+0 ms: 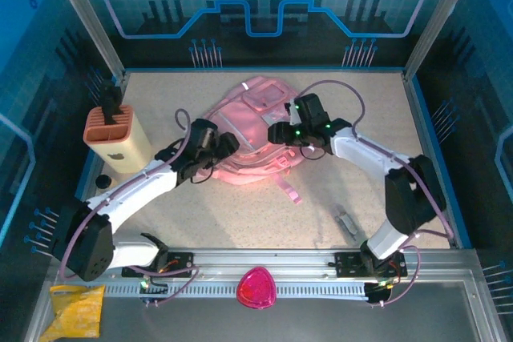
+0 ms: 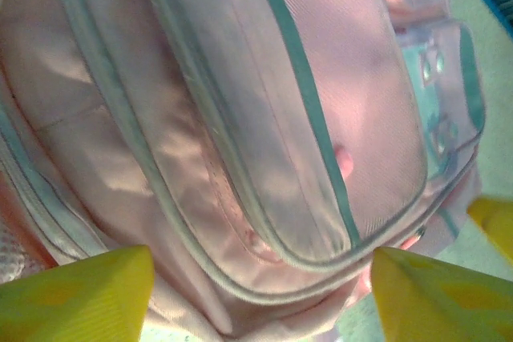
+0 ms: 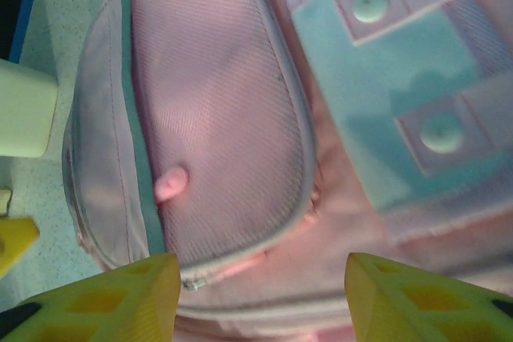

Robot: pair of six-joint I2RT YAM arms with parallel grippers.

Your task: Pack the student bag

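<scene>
Worktop [image 1: 240, 214] carries one student bag [image 1: 252, 118]. I see two tools over it, left tool [image 1: 224, 148] and right tool [image 1: 281, 133], both released, gripping nothing.

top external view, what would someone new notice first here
The big pink student bag lying flat in the middle of the table grabs the eye, with the left gripper and right gripper over it from either side, yellow fingers spread apart. Next come the magenta rounded-triangle object on the near rail and the tan holder at the table's left edge.
</scene>
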